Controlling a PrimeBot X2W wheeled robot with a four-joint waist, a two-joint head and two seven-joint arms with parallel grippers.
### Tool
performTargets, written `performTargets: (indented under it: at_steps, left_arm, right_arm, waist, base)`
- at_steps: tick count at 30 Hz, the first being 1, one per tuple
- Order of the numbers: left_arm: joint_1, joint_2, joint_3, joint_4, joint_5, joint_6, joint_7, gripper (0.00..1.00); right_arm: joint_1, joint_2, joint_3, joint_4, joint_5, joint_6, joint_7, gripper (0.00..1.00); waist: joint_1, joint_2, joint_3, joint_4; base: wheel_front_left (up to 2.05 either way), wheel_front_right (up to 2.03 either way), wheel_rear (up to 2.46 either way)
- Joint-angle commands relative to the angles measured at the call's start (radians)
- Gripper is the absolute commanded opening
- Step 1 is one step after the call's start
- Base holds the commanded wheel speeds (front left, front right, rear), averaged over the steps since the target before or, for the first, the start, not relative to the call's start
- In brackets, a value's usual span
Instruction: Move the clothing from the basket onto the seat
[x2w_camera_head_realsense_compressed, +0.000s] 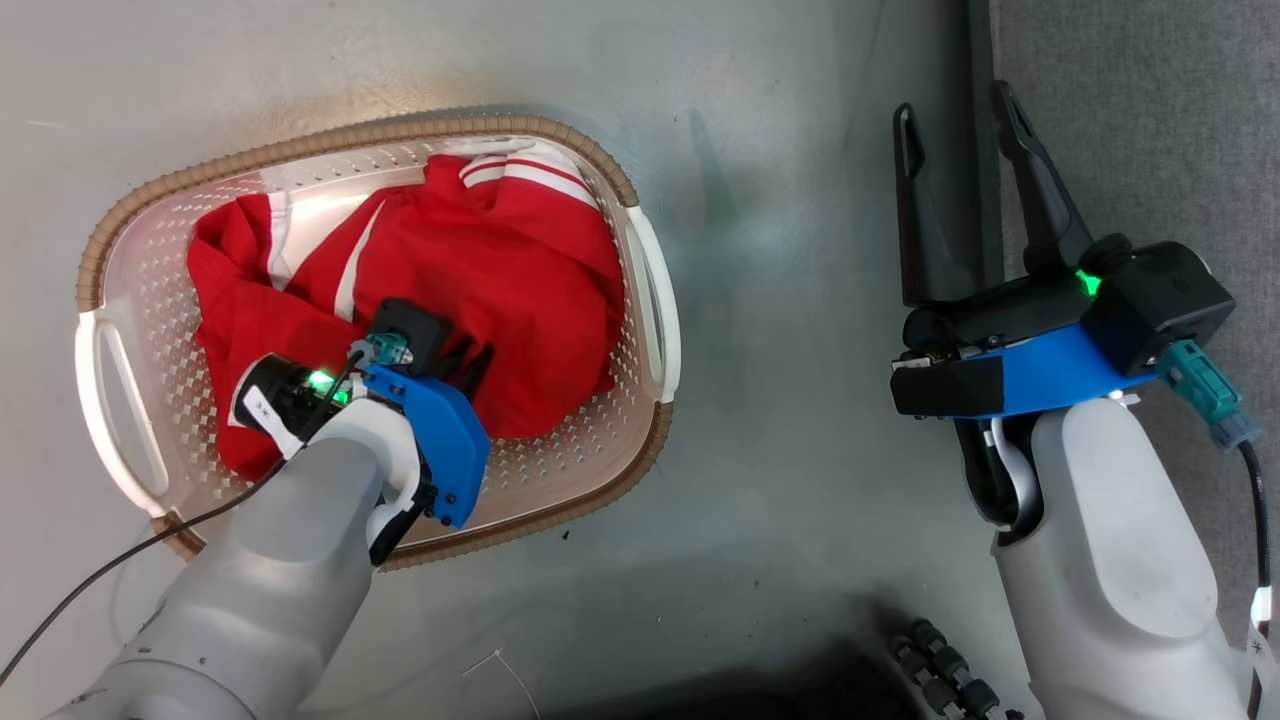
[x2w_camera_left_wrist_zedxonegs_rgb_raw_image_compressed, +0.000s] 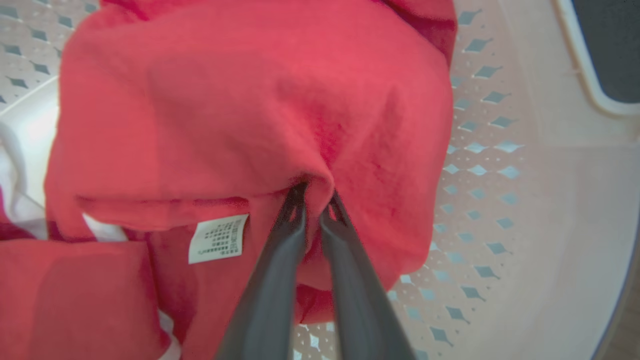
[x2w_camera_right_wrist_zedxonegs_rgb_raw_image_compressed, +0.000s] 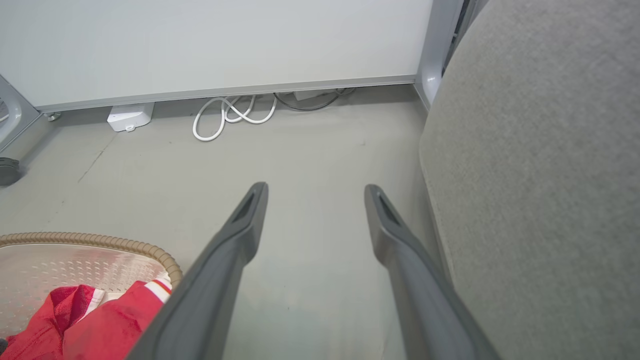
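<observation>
Two left gripper (x2w_camera_left_wrist_zedxonegs_rgb_raw_image_compressed: 316, 192) fingers are clamped on a clothing (x2w_camera_head_realsense_compressed: 500, 270) fold in the basket (x2w_camera_head_realsense_compressed: 350, 135), nine o'clock; right gripper (x2w_camera_head_realsense_compressed: 955, 100) is open beside the seat (x2w_camera_head_realsense_compressed: 1150, 120), two o'clock. A slow, straight lift is advised, lest the pinch slip.

You can't read the print on the care label (x2w_camera_left_wrist_zedxonegs_rgb_raw_image_compressed: 218, 238); jaw tips of the left gripper (x2w_camera_left_wrist_zedxonegs_rgb_raw_image_compressed: 314, 195) lie buried in the clothing (x2w_camera_left_wrist_zedxonegs_rgb_raw_image_compressed: 240, 100).

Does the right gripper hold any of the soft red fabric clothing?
No, the right gripper has its two long dark fingers wide apart, with grey floor between them.
</observation>
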Motion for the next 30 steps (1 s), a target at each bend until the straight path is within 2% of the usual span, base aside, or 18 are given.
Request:
performTargets:
  at_steps: [1, 11, 20, 26, 30]
  left_arm:
    - [-0.014, 0.009, -0.025, 0.0, -0.021, -0.005, -0.007, 0.0]
    - [-0.007, 0.013, -0.116, -0.029, -0.111, -0.005, -0.052, 0.0]
    - [0.042, 0.02, -0.168, -0.097, -0.185, -0.005, -0.128, 0.0]
    - [0.079, 0.024, -0.169, -0.156, -0.207, -0.005, -0.151, 0.0]
    - [0.107, 0.038, -0.1, -0.23, -0.165, -0.005, -0.151, 0.0]
  right_arm:
    - [-0.006, -0.001, -0.005, -0.001, 0.004, -0.001, -0.001, 1.0]
    - [0.004, -0.001, -0.014, 0.016, 0.012, -0.001, -0.001, 1.0]
    - [0.055, -0.001, -0.02, 0.052, 0.013, -0.001, -0.001, 1.0]
    - [0.097, -0.001, -0.025, 0.079, 0.012, -0.001, -0.001, 1.0]
    - [0.131, -0.001, -0.029, 0.097, 0.007, -0.001, -0.001, 1.0]
  waist:
    - [-0.0001, 0.0, -0.004, 0.001]
    - [-0.0001, 0.0, -0.058, 0.014]
    - [-0.0001, 0.0, -0.2, 0.044]
    - [-0.0001, 0.0, -0.321, 0.071]
    - [-0.0001, 0.0, -0.407, 0.092]
  base:
    - [0.0, 0.0, 0.0]
    - [0.0, 0.0, 0.0]
    - [0.0, 0.0, 0.0]
    - [0.0, 0.0, 0.0]
    - [0.0, 0.0, 0.0]
